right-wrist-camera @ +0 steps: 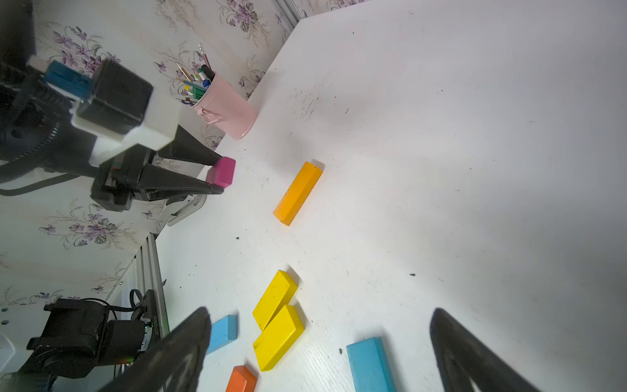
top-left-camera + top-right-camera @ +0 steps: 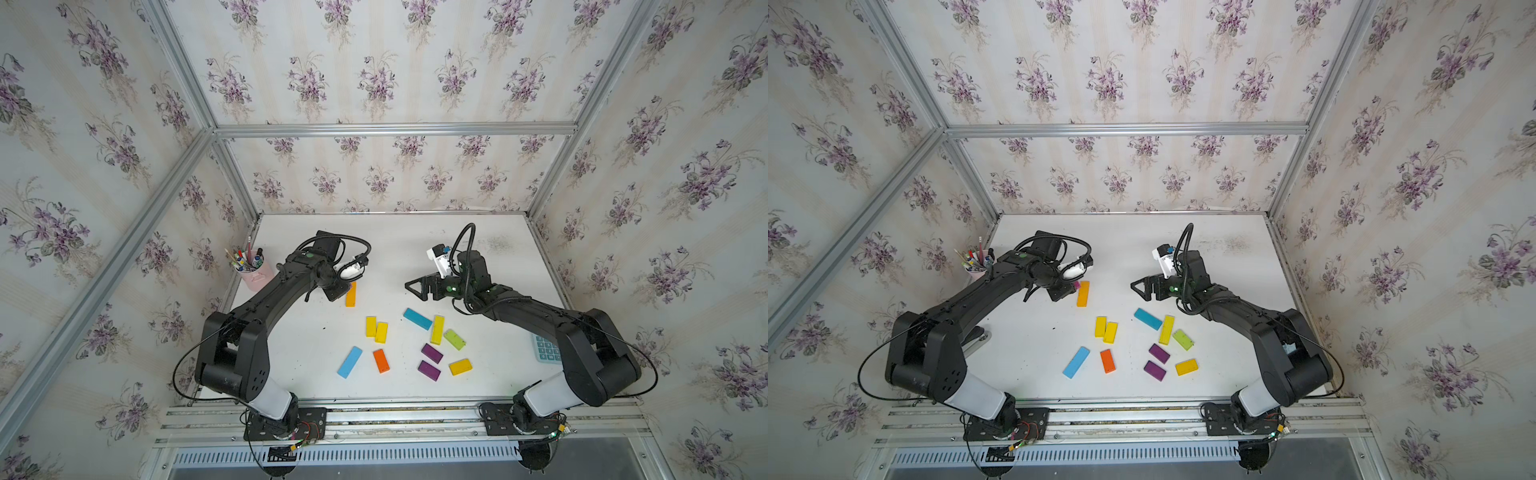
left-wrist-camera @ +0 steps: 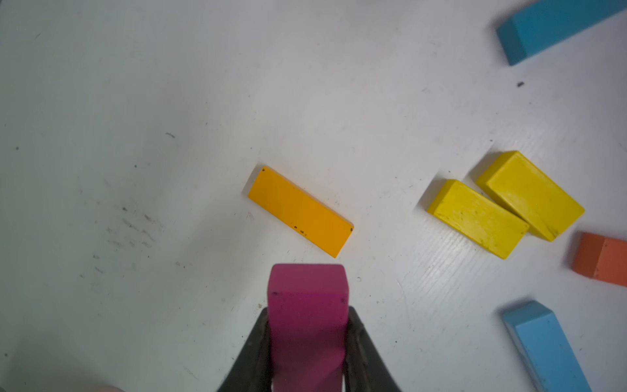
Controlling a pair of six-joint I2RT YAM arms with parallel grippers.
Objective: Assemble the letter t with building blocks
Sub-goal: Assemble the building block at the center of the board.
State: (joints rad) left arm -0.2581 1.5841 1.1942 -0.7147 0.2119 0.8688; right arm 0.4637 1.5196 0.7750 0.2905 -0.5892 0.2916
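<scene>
Left wrist view: left hand (image 3: 308, 314) clamped on pink block (image 3: 307, 292), poised beside amber long block (image 3: 300, 212); placement step, likely. Next: lower flush against it, release. Right hand (image 1: 320, 315) spread, empty.

building blocks (image 2: 381, 360): 12 | pink cup (image 2: 259, 277): 1 | pens (image 2: 249, 258): about eight, blurry | calculator (image 2: 546, 350): 1

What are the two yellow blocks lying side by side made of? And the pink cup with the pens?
The yellow blocks look like painted wood: matte paint with small chips and scuffs, and faint grain showing through. The pink cup looks like painted metal, maybe a little pail: smooth, slightly shiny wall and a thin handle. It could be plastic.
</scene>
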